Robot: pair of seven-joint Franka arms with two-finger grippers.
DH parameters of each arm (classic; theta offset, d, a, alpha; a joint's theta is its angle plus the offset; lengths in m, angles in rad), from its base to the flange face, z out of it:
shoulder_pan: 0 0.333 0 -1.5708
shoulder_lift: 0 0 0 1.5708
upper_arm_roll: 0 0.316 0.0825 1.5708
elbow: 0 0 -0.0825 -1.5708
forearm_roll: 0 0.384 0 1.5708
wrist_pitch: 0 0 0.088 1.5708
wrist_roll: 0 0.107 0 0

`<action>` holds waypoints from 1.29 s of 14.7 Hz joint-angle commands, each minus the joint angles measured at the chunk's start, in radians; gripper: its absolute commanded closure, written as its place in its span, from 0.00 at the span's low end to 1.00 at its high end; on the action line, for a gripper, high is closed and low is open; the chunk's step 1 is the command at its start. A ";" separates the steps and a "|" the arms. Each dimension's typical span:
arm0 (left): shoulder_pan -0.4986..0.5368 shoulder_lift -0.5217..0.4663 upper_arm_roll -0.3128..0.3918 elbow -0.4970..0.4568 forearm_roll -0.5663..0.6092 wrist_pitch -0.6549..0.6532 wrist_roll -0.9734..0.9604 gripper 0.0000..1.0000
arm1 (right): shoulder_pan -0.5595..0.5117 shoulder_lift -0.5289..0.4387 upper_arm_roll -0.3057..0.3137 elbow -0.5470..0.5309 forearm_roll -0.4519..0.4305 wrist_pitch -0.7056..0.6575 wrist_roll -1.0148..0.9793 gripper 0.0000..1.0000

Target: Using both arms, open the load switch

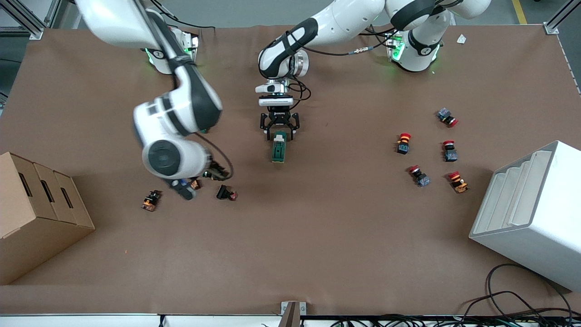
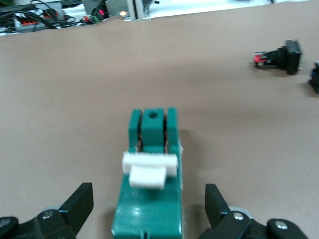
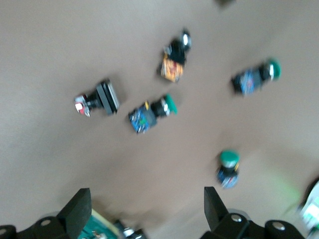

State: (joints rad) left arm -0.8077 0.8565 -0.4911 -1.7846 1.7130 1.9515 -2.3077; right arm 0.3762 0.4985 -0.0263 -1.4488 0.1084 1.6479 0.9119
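Green-capped push buttons (image 3: 152,112) lie scattered on the desk (image 1: 317,236) beneath the right hand (image 3: 142,211), its fingers spread and holding nothing; the left hand (image 1: 279,131), fingers apart, straddles one end of the load switch (image 1: 278,148) resting mid-desk; red-capped buttons (image 1: 403,143) sit toward the left arm's end.

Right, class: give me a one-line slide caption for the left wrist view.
Left gripper, fingers open, straddles the green load switch and its white slider on the brown table.
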 commanded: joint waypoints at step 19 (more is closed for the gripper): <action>0.626 -0.511 -0.215 0.283 -1.199 -0.051 1.212 0.00 | -0.396 -0.210 0.023 0.071 -0.131 -0.104 -0.878 0.00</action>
State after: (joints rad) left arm -0.2460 0.4042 -0.6955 -1.4990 0.6052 1.9446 -1.1627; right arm -0.0065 0.2956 -0.0164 -1.3974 -0.0008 1.5867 0.0343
